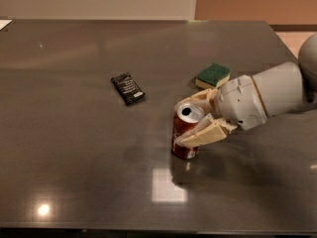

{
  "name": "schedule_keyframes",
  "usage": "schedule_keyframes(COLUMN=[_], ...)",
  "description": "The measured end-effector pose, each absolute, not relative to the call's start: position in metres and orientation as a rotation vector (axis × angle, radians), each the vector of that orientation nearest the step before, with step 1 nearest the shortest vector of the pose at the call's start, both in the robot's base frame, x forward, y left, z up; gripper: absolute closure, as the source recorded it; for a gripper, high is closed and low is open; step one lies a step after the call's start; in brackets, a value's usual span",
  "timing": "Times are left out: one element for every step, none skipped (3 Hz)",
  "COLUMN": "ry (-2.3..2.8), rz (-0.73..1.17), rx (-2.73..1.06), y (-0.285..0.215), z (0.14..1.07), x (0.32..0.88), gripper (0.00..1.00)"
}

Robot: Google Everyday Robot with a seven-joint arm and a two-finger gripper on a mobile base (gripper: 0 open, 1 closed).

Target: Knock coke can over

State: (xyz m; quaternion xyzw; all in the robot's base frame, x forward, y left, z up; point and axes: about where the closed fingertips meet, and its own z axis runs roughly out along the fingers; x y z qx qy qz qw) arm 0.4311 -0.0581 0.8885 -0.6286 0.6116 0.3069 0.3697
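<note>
Coke can [184, 147]: upright right of table centre, not yet knocked over; by my reading, the toppling push remains.
Table [74, 172]: dark, glossy.
Gripper [181, 123]: fingers half open, straddling the can's top.
Sponge [213, 75]: just behind, untouched.

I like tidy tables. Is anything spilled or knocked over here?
Nothing stands out. The coke can stands upright with the gripper around it, and the snack bar and sponge lie flat. No spill shows.
</note>
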Motion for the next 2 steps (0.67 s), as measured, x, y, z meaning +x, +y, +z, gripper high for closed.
schedule_keyframes(ry=[1.61, 1.677], rz=[0.755, 0.686], rx=[-1.629, -1.665], y=[-0.0602, -0.0649], z=[0.8931, 0.902], x=[0.4386, 0.4484], gripper=[0.96, 1.0])
